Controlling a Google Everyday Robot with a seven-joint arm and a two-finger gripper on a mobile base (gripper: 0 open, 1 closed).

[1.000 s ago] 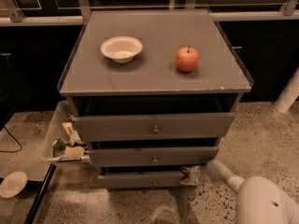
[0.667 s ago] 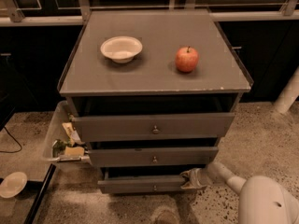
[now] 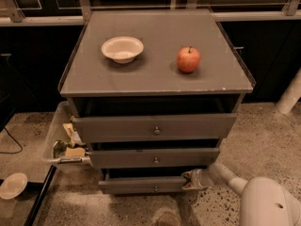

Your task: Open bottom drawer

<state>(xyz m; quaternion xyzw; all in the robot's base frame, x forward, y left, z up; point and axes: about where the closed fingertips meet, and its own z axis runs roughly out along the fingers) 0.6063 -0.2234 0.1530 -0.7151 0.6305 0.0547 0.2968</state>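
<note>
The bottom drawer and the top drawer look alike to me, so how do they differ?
The bottom drawer has a slimmer, narrower front than the top drawer. The gripper sits at the bottom drawer's right end as seen; none is at the top drawer. Both are grey and flat-fronted, with a small round centre knob.

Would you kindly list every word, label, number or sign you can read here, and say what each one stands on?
No legible text anywhere in this view.
Packets in the bin left of the cabinet: possibly printed, but nothing can be read.
Bottom drawer, bowl, apple: no markings seen.
Tool, at the right end of the bottom drawer's front: no label seen.
</note>
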